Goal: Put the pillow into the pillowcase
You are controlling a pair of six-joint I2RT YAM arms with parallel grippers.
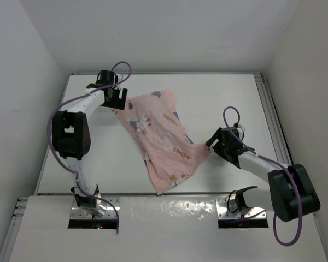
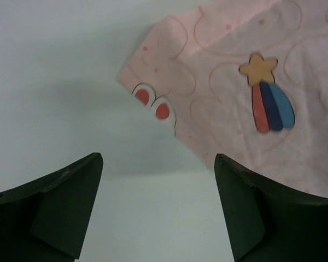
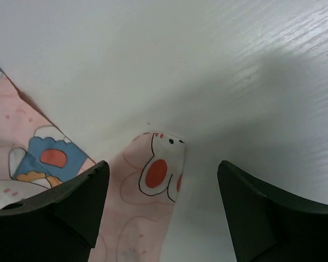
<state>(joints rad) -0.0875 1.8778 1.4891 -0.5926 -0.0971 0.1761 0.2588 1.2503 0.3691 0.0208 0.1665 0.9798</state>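
Observation:
The pale-pink pillowcase [image 1: 161,136], printed with rabbits, lies crumpled and slanted across the middle of the white table. The pillow is hidden in every view. My left gripper [image 1: 116,99] sits at the case's far left corner, open. In the left wrist view the left gripper [image 2: 158,158] has bare table between its fingers and the pink pillowcase [image 2: 246,103] lies just beyond its right finger. My right gripper [image 1: 210,143] is at the case's right corner, open. In the right wrist view the right gripper [image 3: 163,164] straddles a narrow flap of the pillowcase [image 3: 153,191], unclamped.
The white table [image 1: 229,103] is boxed in by white walls on the left, back and right. A metal rail [image 1: 270,109] runs along its right edge. Both arm bases are bolted to plates at the near edge [image 1: 93,210], [image 1: 240,207].

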